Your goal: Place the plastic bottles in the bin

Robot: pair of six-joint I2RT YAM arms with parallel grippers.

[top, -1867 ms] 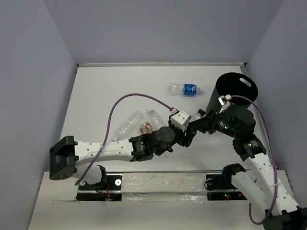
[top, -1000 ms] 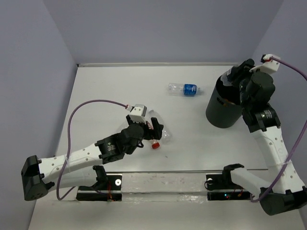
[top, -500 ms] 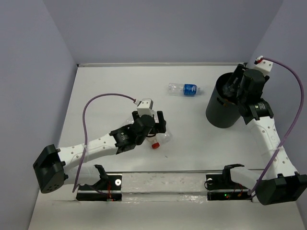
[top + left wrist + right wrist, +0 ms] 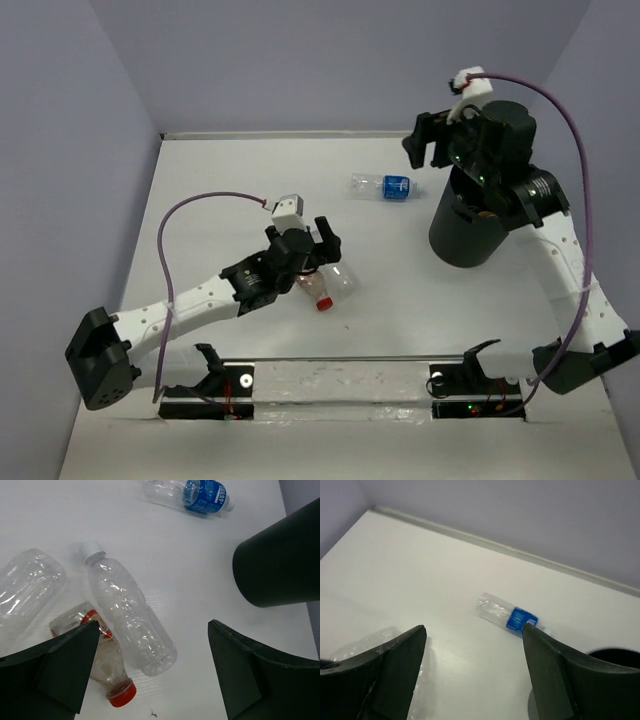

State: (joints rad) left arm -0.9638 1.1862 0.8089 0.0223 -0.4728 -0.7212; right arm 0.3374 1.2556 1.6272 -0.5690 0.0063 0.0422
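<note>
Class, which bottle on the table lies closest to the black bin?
The blue-labelled bottle, lying alone just beside the bin; the red-capped bottle and the white-capped bottle cluster together, much farther from it.

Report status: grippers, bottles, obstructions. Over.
Left gripper open, empty, above red-capped bottle and two clear bottles. Right gripper open, empty, raised beside bin. Blue-labelled bottle on table near bin. Nothing blocking.

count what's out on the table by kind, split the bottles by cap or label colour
blue-labelled bottle: 1
white-capped clear bottle: 1
red-capped bottle: 1
wide clear bottle, cap out of view: 1
black bin: 1
total: 5 (anything inside the bin is hidden)
</note>
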